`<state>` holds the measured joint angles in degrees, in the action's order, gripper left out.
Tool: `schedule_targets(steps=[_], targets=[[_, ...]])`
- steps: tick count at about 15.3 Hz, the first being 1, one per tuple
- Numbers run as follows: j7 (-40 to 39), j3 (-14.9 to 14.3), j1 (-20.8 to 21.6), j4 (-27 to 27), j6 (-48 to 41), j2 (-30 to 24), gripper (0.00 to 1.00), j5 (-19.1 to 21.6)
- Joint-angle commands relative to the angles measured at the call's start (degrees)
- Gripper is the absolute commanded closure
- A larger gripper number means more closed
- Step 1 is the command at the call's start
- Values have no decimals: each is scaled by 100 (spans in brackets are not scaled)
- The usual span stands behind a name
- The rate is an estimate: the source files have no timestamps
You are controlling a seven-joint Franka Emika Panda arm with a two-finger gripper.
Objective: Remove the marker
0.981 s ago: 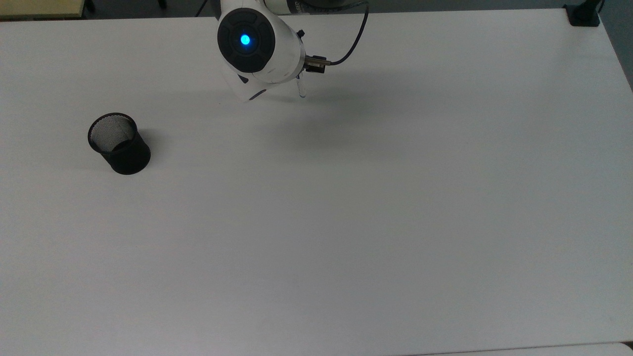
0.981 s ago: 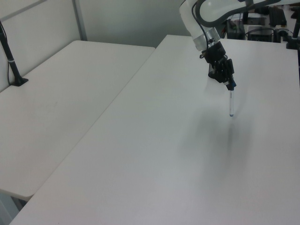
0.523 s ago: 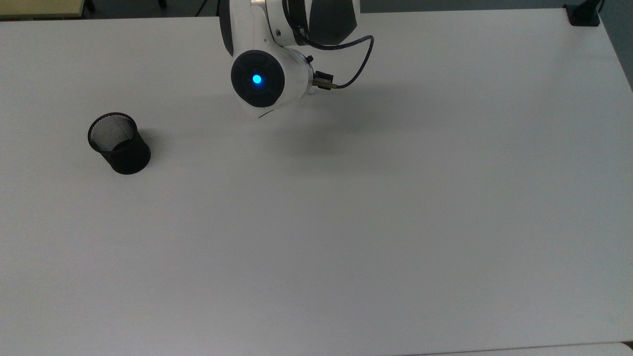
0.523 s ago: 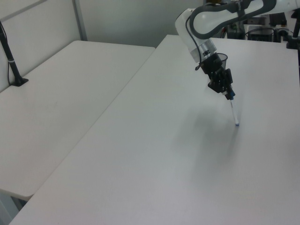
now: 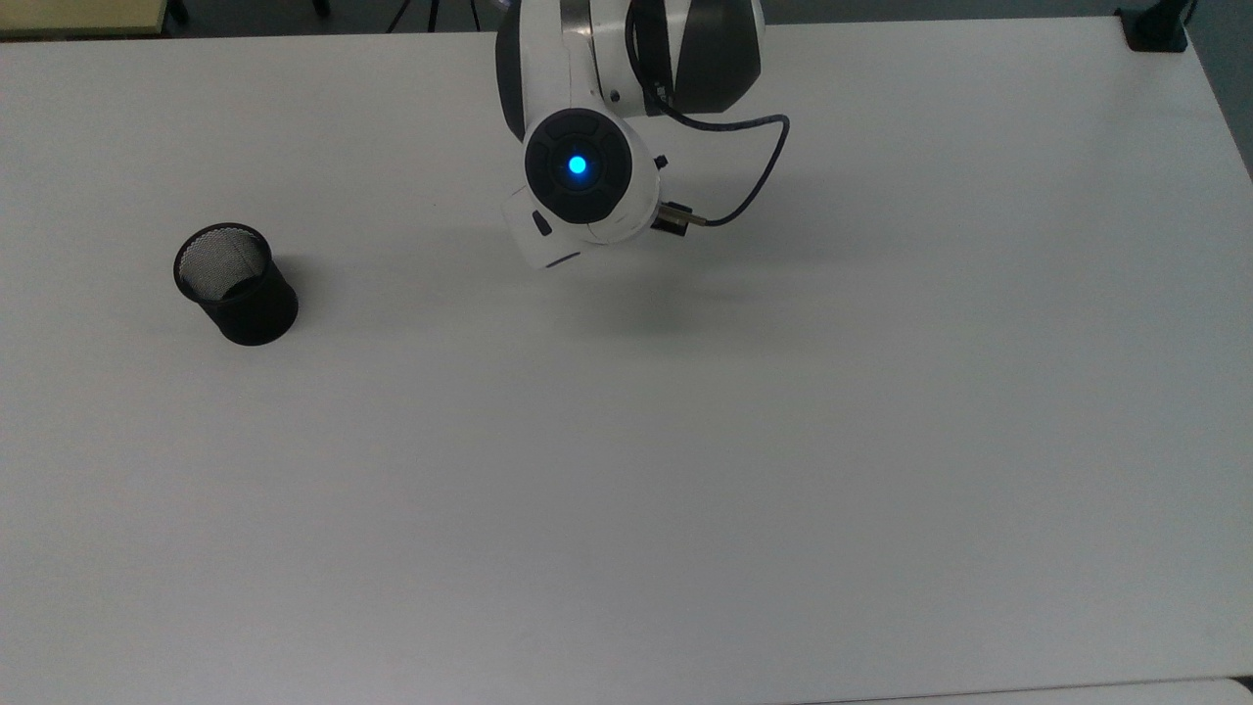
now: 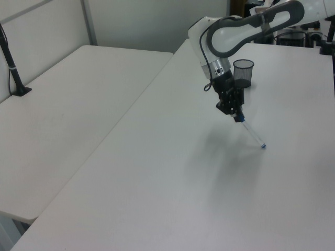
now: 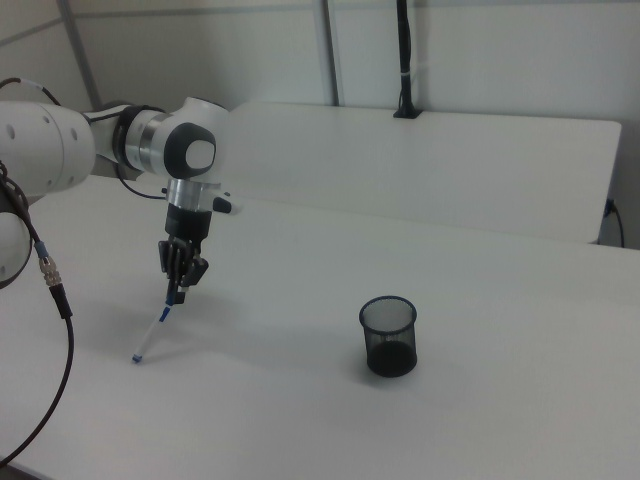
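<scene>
Above the white counter (image 6: pixel 157 172), tool (image 6: pixel 234 113) pinches the marker (image 6: pixel 250 133) by its blue cap, tilted, tip toward 4 o'clock in the left view; mesh cup (image 6: pixel 243 72) well apart.

We saw the gripper (image 6: pixel 234 111) clamped on the blue-capped top of the marker (image 6: pixel 251 133), which slanted down toward the left view's right, its small blue end at or just above the white table (image 6: pixel 172 172). A black mesh cup (image 6: pixel 243 73) stood upright well apart from the arm.
</scene>
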<state>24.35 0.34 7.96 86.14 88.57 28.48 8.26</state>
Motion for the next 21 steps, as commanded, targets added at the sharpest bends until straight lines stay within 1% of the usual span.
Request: schedule_targets(steps=[1, 2, 3, 5, 6, 7, 8, 9, 11, 13, 14, 15, 18, 21], targets=[[167, -16, 83, 35, 802, 43, 83, -220], [158, 36, 91, 44, 889, 43, 82, -237], [140, 132, 91, 44, 1030, 43, 80, -368], [166, 378, 100, 149, 1521, 78, 75, -841], [193, 467, 135, 175, 1688, 96, 61, -1053], [228, 485, 161, 176, 1768, 96, 34, -1185], [228, 494, 162, 176, 1778, 96, 25, -1239], [228, 494, 162, 184, 1778, 105, 20, -1257], [202, 494, 162, 184, 1778, 96, 17, -1275], [193, 502, 162, 176, 1761, 87, 9, -1283], [193, 494, 162, 167, 1761, 79, 8, -1292], [202, 494, 162, 167, 1761, 61, 0, -1292], [245, 503, 135, 167, 1708, -123, 0, -1292], [395, 503, 100, 211, 1419, -526, 0, -1292]])
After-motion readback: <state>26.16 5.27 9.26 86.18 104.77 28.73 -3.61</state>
